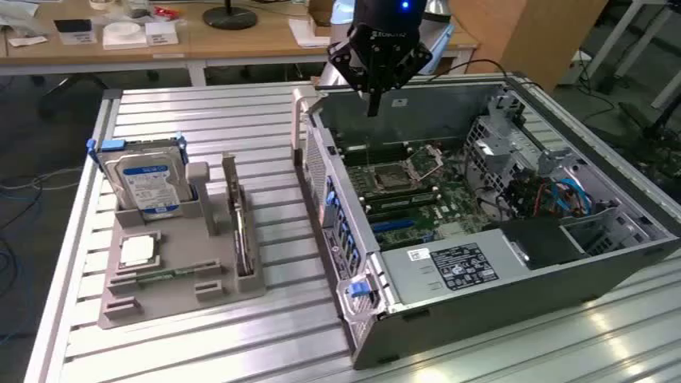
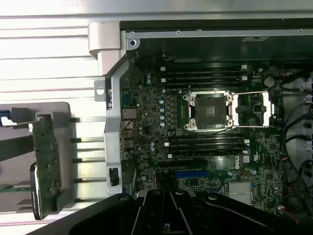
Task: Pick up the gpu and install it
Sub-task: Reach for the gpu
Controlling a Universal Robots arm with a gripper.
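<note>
The gpu (image 1: 242, 233) stands on edge in a slot of the grey holder (image 1: 171, 279) on the slatted table, at the exterior view's left of the open computer case (image 1: 479, 263). In the wrist view the gpu (image 2: 46, 161) shows as a green board seen at a slant. My gripper (image 1: 372, 108) hangs over the far end of the case, above the motherboard (image 1: 410, 191), well apart from the gpu. Its fingers point down, look shut and hold nothing. The gripper (image 2: 171, 200) looks down on the motherboard's blue expansion slot (image 2: 191, 173).
A silver hard drive (image 1: 149, 179) with a blue-white label stands at the holder's far end, and a processor chip (image 1: 139, 251) lies flat in front of the drive. The case's side walls, drive cage (image 1: 511, 140) and cables (image 1: 559, 195) surround the motherboard. Desks stand behind the table.
</note>
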